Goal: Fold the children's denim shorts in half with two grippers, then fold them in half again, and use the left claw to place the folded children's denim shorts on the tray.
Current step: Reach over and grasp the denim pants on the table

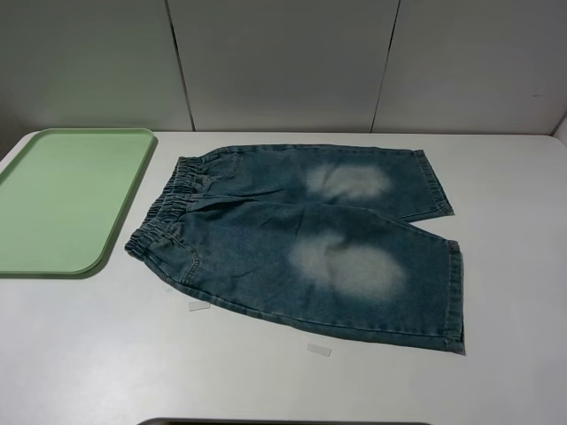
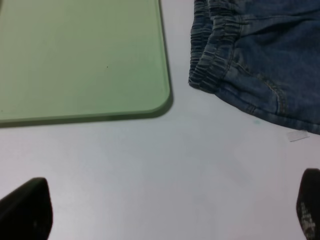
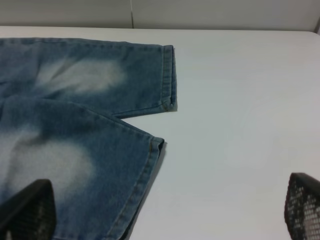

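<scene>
Beside the green tray [image 1: 71, 195], outside it, denim shorts [image 1: 292, 230] flat; left pincer [image 2: 170, 212] and right pincer [image 3: 165, 210] released.

White counter [image 1: 89, 354], pale green tray [image 1: 66, 199] flat at far left. The denim shorts [image 1: 266, 248] spread flat mid-counter, waistband twd tray, near but apart, legs to the right. One pale tab [image 1: 199, 306] & 2nd tab [image 1: 319, 350] just beside shorts' near edge.
</scene>
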